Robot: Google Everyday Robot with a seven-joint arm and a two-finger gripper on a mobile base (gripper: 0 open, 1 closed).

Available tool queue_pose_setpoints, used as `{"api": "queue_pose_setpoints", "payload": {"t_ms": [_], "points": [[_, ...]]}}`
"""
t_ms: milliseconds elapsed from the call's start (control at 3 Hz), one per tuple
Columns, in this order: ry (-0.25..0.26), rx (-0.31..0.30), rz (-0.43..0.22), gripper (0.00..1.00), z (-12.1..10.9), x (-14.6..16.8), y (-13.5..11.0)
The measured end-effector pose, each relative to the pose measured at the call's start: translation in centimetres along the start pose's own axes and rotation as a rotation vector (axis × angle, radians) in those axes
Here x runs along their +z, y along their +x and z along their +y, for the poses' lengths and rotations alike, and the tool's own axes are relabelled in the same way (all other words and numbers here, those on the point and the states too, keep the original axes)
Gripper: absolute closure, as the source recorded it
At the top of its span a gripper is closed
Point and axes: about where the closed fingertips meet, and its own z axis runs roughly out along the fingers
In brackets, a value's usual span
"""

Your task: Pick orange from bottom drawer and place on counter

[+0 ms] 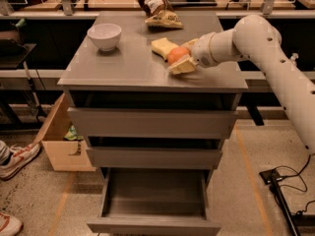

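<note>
The orange [177,54] sits low over the right part of the grey counter [123,68], between the fingers of my gripper [180,58]. The gripper comes in from the right on the white arm and is opening around the orange, right beside the pale yellow sponge [163,46]. I cannot tell whether the orange touches the counter. The bottom drawer [153,200] is pulled open below and shows an empty grey inside.
A white bowl [104,36] stands at the counter's back left. A crumpled snack bag [156,10] lies at the back. A cardboard box [61,136] sits on the floor to the left, with a person's shoes [15,161] near it. Cables [285,191] lie on the floor at right.
</note>
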Motion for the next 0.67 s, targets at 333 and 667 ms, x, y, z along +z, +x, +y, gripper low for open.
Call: {"api": "queue_pose_setpoints", "payload": {"t_ms": [333, 667], "points": [[-0.006, 0.001, -0.001, 0.00, 0.17, 0.26, -0.06], [-0.006, 0.002, -0.001, 0.00, 0.17, 0.26, -0.07]]}}
